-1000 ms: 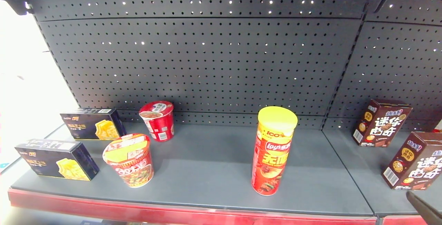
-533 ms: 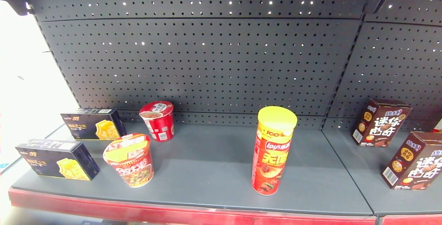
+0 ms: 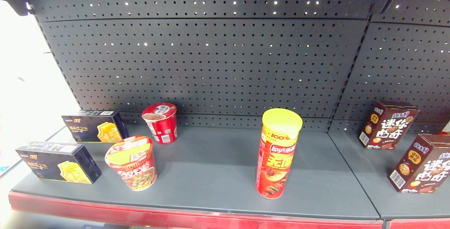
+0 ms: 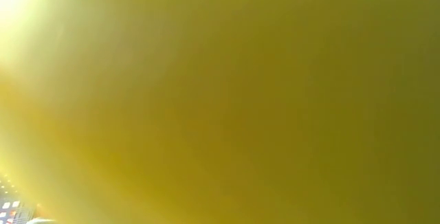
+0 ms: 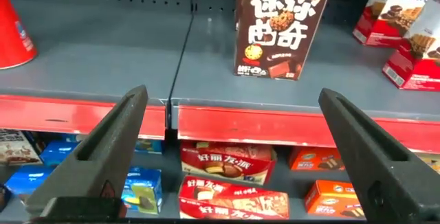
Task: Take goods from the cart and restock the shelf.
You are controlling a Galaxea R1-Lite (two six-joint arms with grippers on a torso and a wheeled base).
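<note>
Grey shelf [image 3: 218,172], red edge [image 3: 175,216], right gripper [image 5: 232,93] spread

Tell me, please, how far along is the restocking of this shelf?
Done: one chip can, two noodle cups and four boxes stand on the shelf. In hand: something yellow in the left tool, the right tool is open and empty. Left: much bare shelf around the can to fill.

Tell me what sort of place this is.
Probably a shop aisle: a pegboard-backed shelf with a red front edge, stocked with a chip can, cup noodles and cookie boxes.
</note>
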